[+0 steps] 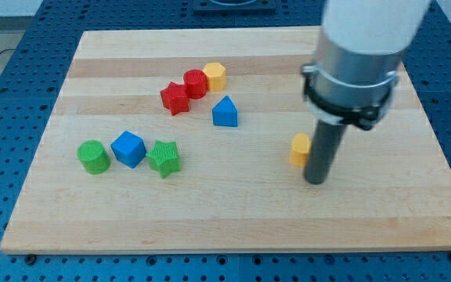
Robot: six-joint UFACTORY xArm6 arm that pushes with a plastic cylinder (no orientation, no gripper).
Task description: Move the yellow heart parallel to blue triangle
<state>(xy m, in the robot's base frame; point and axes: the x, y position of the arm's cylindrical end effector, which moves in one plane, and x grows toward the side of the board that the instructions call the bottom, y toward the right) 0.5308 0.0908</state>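
The yellow heart (299, 149) lies right of the board's middle, partly hidden behind my rod. My tip (315, 180) rests on the board just to the right of and below the heart, close against it. The blue triangle (225, 112) sits to the upper left of the heart, well apart from it.
A yellow hexagon (215, 75), a red cylinder (196, 83) and a red star (175, 99) cluster near the view's top centre. A green cylinder (93, 157), a blue cube (128, 149) and a green star (164, 158) line up at the left. The wooden board (233, 227) lies on a blue table.
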